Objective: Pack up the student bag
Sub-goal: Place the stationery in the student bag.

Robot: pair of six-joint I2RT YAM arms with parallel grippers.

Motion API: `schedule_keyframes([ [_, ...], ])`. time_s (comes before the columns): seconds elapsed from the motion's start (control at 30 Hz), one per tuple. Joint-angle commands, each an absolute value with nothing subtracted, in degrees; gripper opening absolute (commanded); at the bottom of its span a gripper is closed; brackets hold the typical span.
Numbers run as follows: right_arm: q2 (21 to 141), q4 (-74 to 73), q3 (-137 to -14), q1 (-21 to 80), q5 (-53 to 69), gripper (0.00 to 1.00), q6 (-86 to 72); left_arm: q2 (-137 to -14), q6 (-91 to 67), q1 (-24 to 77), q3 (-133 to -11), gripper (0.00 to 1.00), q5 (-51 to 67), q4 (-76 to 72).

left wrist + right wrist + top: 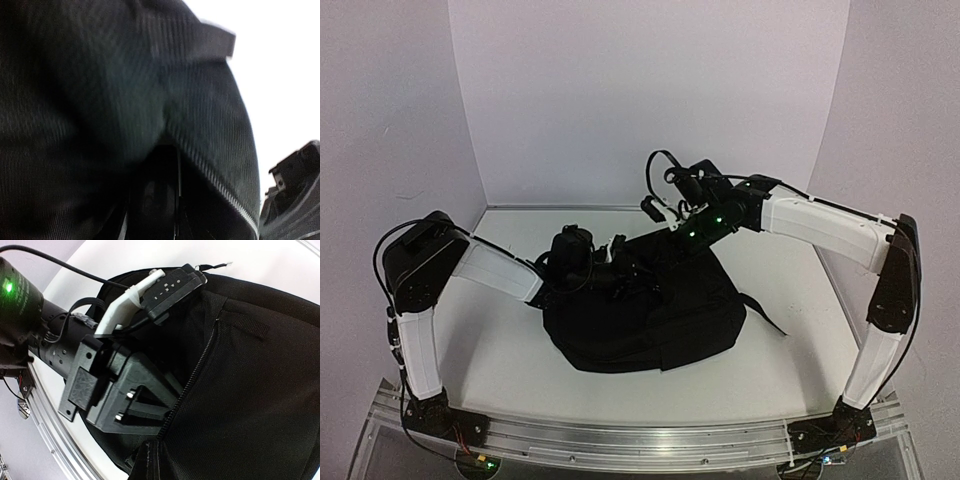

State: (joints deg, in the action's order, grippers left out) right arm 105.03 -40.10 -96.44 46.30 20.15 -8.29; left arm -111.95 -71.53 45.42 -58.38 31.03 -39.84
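The student bag, a large soft black backpack, lies in the middle of the white table. My left gripper is at its upper left edge. In the right wrist view the left gripper's fingers reach under the zipper into the bag's opening. The left wrist view shows mostly dark fabric and zip teeth, so its jaws are hidden. My right gripper meets the bag from the right and is shut on a fold of the bag's edge.
A black strap trails from the bag toward the right. White walls close the table at the back and both sides. An aluminium rail runs along the front edge between the arm bases.
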Motion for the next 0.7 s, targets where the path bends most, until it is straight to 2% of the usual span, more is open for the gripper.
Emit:
schedule_keyframes([
  [0.0,104.6,-36.4,-99.5,46.8,23.1,0.0,-9.3,-114.7,-74.9,45.9,-60.7,0.0,24.9,-54.2],
  [0.2,105.2,-36.3,-100.2,46.8,23.1,0.0,-9.4,-119.6,-72.2,49.2,-69.5,0.03,23.8,-44.9],
  [0.27,105.3,-36.3,-100.4,46.8,22.8,0.0,-9.3,-120.3,-72.4,49.7,-70.4,0.14,24.2,-43.5],
  [0.37,105.1,-36.4,-100.1,46.8,22.2,0.0,-9.1,-118.5,-72.3,49.8,-68.6,0.41,22.5,-40.6],
  [0.5,105.0,-36.3,-100.3,46.8,22.1,0.0,-9.2,-113.7,-68.8,50.0,-67.1,0.51,21.3,-32.3],
  [0.67,104.4,-36.4,-100.3,46.5,21.7,0.0,-9.1,-107.1,-63.8,49.9,-66.0,0.58,17.8,-18.7],
])
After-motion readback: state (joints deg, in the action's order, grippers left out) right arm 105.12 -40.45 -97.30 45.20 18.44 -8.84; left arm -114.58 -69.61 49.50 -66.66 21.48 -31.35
